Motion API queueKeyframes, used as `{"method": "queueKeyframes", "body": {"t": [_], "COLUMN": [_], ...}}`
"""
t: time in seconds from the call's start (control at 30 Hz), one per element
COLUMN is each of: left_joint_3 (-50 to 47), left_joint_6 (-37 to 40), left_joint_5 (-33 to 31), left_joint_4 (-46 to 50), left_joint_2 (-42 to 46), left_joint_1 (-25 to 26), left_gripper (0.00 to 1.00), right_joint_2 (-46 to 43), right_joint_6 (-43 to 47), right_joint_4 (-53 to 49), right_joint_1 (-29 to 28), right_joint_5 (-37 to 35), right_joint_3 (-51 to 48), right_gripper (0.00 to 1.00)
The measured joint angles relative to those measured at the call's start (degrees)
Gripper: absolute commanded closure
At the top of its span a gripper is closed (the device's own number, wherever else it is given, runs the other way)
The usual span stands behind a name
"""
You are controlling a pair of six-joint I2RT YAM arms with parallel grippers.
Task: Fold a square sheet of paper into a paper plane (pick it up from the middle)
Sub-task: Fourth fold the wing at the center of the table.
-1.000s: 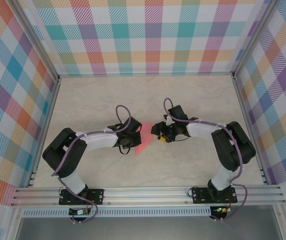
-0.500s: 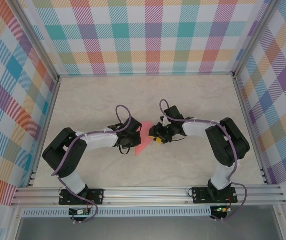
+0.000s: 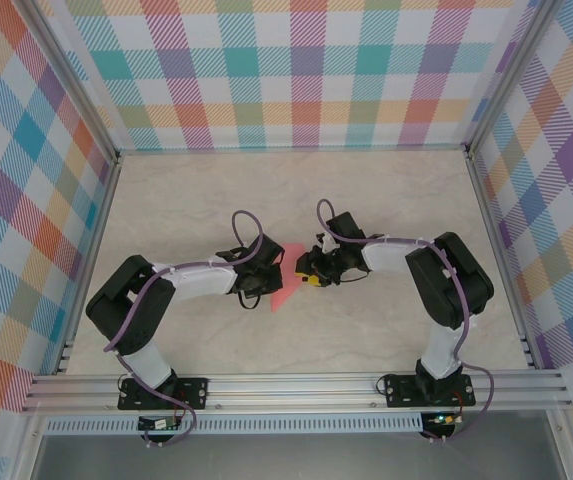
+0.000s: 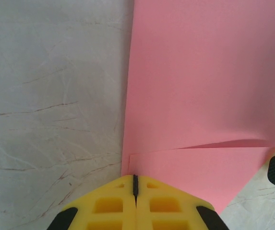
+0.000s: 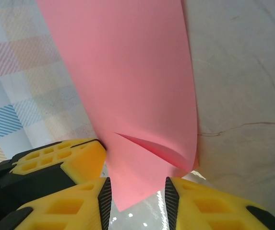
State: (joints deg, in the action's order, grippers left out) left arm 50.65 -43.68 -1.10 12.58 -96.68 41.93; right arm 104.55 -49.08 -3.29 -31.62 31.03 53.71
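Top external view: the paper (image 3: 288, 281) is between the two grippers, about the middle of the table (image 3: 386, 200), and looks partly folded to a point.

The left gripper (image 4: 135, 181) is at the paper's left edge. Its jaws are pressed together with no gap, and the sheet's edge runs in under the tips, so I judge it is pinching the paper there. A crease crosses the sheet just beyond those tips, with a flap below it.

The right gripper (image 5: 137, 191) is at the paper's right side. Its jaws stand partly apart, and the paper's lower corner hangs in the gap. Whether either pad touches the paper I cannot tell. A small curled fold sits just above that corner.

The step in hand looks like taking a second hold so the fold can be worked. To do it well:
- Bring the right jaws together squarely on the corner so they catch both layers.
- Avoid crushing the curl into a stray crease.
- Let the left pinch act as the anchor.
- Pull only lightly, since thin paper tears or slips.
- Line the edges up before pressing any crease flat.
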Motion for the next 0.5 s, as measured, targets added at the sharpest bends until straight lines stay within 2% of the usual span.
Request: {"method": "queueKeyframes", "body": {"t": [0.17, 0.5], "left_joint_3": [0.0, 0.0], "left_joint_6": [0.0, -0.2], "left_joint_5": [-0.1, -0.1], "left_joint_4": [0.0, 0.0], "left_joint_2": [0.0, 0.0], "left_joint_1": [0.0, 0.0], "left_gripper": [1.00, 0.99], "right_joint_2": [0.0, 0.0], "right_joint_6": [0.2, 0.2], "right_joint_4": [-2.1, -2.1], "right_joint_1": [0.0, 0.0], "right_joint_5": [-3.5, -3.5], "right_joint_3": [0.0, 0.0], "right_gripper": [0.61, 0.64]}}
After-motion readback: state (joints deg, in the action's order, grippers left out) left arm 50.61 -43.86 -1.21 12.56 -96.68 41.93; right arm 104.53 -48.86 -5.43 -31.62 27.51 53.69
